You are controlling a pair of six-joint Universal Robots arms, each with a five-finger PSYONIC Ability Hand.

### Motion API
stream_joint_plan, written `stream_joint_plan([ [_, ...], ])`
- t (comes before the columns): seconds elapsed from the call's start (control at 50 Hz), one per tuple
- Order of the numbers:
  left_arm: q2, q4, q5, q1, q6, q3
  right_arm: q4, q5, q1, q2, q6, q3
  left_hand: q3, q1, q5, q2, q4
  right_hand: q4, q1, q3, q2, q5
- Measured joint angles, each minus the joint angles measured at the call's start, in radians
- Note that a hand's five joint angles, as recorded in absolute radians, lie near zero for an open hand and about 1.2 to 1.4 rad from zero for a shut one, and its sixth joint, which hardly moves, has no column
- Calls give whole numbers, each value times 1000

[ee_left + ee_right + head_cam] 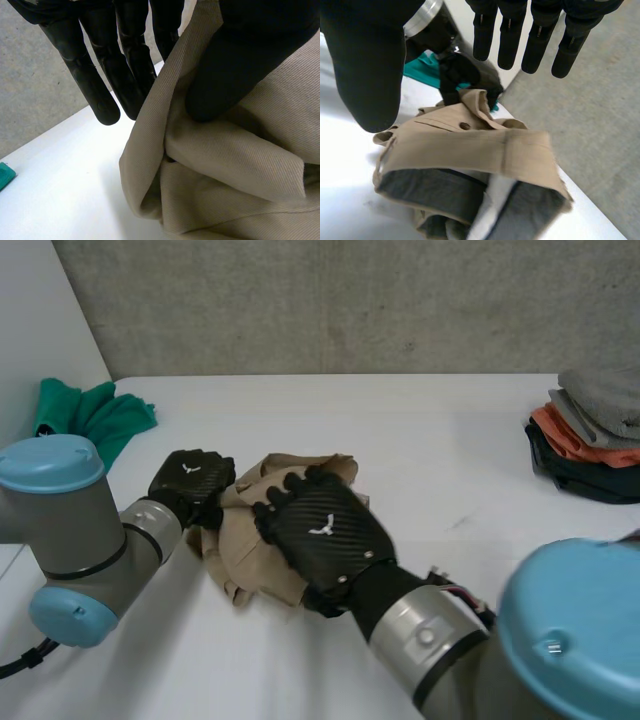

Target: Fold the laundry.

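Both hands at the tan garment (235,552) on the desk (420,440)
Left hand (190,481) is pinching its edge, right hand (325,535) is spread open over the middle.

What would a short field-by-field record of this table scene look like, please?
laundry item: tan garment, crumpled, waistband and button showing
left hand: pinching the tan garment's edge between thumb and fingers
right hand: open, fingers straight, over the tan garment
green cloth: bunched at the far left of the table
folded stack: grey, orange and dark pieces at the table's right edge
fold status: not yet folded
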Motion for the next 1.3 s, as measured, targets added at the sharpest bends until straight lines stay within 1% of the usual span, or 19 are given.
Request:
stream_joint_plan([
  [0.18,0,-1,-1,6,-27,1,-127,5,41,241,-88,-73,0,0,0,0,0,2,0,0,0,-2],
  [0.24,4,-2,-1,10,-43,2,-145,25,44,318,-142,-101,1,0,0,0,0,47,34,41,34,60],
  [0.28,12,-7,-1,10,-61,3,-163,49,42,360,-179,-121,1,0,0,2,2,251,217,237,232,245],
  [0.32,23,-18,1,10,-80,3,-184,80,40,388,-204,-142,10,7,0,12,12,567,486,569,574,588],
  [0.34,26,-22,1,10,-85,3,-189,88,39,393,-208,-147,16,12,0,16,17,581,499,583,589,604],
  [0.36,37,-33,1,10,-99,3,-204,116,36,404,-219,-160,26,31,0,25,26,706,612,710,713,737],
  [0.42,73,-70,3,10,-129,1,-223,173,25,395,-227,-172,46,64,0,45,46,743,686,749,754,797],
  [0.52,162,-148,6,9,-189,-4,-230,246,-20,293,-221,-149,48,65,0,47,50,743,688,750,754,799],
  [0.58,258,-206,8,7,-259,-6,-196,255,-87,145,-218,-116,48,65,55,47,50,748,695,763,762,799],
  [0.66,396,-257,11,1,-360,-9,-55,229,-170,-24,-209,-126,48,65,55,47,50,796,695,763,762,799],
  [0.78,594,-274,15,-22,-456,-3,208,181,-237,-171,-154,-261,48,65,55,47,50,800,696,763,762,799],
  [0.88,727,-260,12,-37,-481,35,297,156,-267,-237,-110,-382,48,65,55,48,50,800,696,763,762,799],
  [0.94,760,-249,6,-38,-486,67,311,146,-292,-249,-94,-450,48,65,58,48,50,800,696,779,762,799],
  [1.02,734,-242,1,-36,-488,87,311,141,-330,-216,-88,-494,48,65,62,48,50,800,696,780,762,799],
  [1.1,632,-238,-8,-34,-488,84,308,137,-377,-127,-86,-511,48,65,62,48,50,800,696,780,762,799],
  [1.12,571,-237,-16,-34,-486,74,305,130,-391,-69,-82,-508,48,65,62,48,50,800,696,780,762,799],
  [1.24,352,-207,-64,-32,-477,42,299,86,-405,97,-51,-488,48,65,62,48,50,800,696,780,762,799],
  [1.28,268,-176,-92,-25,-475,44,297,70,-406,152,-36,-480,-18,33,15,-30,-23,800,696,780,762,798],
  [1.3,226,-157,-109,-19,-473,49,297,65,-406,174,-30,-476,-136,-92,-100,-141,-142,800,696,780,762,797],
])
